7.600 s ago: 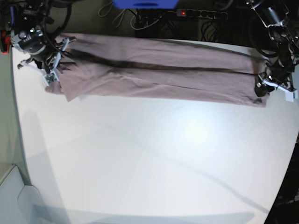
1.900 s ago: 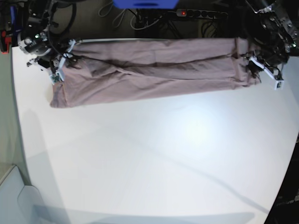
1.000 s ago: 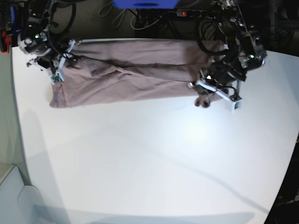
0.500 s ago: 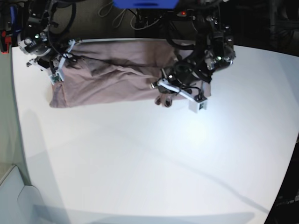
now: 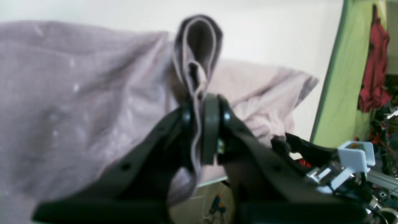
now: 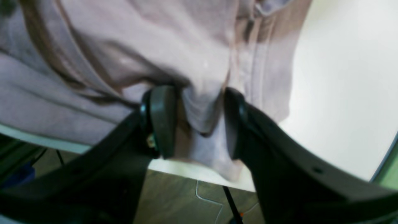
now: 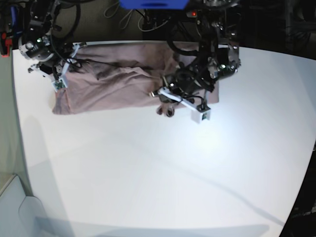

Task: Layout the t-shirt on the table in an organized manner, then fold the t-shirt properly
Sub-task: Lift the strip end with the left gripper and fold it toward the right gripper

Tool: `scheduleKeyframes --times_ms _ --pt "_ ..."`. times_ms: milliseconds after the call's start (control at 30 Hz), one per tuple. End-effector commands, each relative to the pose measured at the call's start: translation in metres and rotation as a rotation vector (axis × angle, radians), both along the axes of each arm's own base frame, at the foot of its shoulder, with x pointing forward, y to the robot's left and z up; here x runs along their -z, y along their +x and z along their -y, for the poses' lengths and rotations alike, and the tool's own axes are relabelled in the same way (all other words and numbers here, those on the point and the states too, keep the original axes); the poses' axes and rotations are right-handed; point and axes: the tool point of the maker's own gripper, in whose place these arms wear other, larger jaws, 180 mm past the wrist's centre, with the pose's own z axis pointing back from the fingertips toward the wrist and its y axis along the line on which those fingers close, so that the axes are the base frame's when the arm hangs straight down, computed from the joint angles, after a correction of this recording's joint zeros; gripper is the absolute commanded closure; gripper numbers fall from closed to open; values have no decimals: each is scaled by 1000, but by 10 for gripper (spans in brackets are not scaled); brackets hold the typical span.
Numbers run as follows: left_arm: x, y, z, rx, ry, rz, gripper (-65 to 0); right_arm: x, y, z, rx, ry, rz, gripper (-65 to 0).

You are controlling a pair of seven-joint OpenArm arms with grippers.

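The mauve t-shirt (image 7: 108, 84) lies as a long folded band along the far edge of the white table (image 7: 158, 173). At the band's left end, my right gripper (image 7: 65, 66) is part open, with a fold of the cloth (image 6: 140, 46) loose between its fingers (image 6: 161, 121), close to the table edge (image 6: 342, 77). Near the middle of the table's far side, my left gripper (image 7: 165, 98) is shut on a thin fold of the shirt (image 5: 77, 93). That fold sticks up past the left gripper (image 5: 199, 115). The shirt's right end is doubled back over the band.
Beyond the far edge lie a power strip with a red light (image 7: 193, 14), cables and a blue object (image 7: 153, 4). A green panel (image 5: 342, 77) and a red cloth (image 5: 373, 77) stand off the table. A pale box (image 7: 10, 207) sits at the near left.
My left gripper has carried the shirt's right end leftward, from the right edge to near the middle, doubling the band over itself. The right gripper has stayed in place.
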Motion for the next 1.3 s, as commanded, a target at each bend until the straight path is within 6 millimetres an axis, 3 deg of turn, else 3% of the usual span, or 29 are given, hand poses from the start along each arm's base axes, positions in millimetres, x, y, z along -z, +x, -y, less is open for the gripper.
scheduleKeyframes --times_ms 0,367,433,700,933,1067,1167,1267 --pt "-11 6 6 -7 -29 27 0 -7 7 3 -2 -9 30 -259" --pt "1 2 10 14 -34 -19 -5 -7 7 3 -2 -8 31 -259" --pt "-1 -1 21 68 -33 -25 -21 -7 7 3 -2 -8 31 -259" --pt "-7 0 31 124 -42 -40 -173 -9 8 3 -4 -11 35 -259" --pt "-8 -1 31 125 -44 -41 -412 -8 8 3 -4 -10 35 -259" --pt "-20 2 28 121 -44 4 -522 -9 8 3 -4 -10 37 -259" --pt "-34 8 18 91 -40 52 -508 -9 8 3 -4 -11 38 -259" --pt "-29 15 -17 1 -11 42 -421 -10 9 4 -5 -14 40 -259"
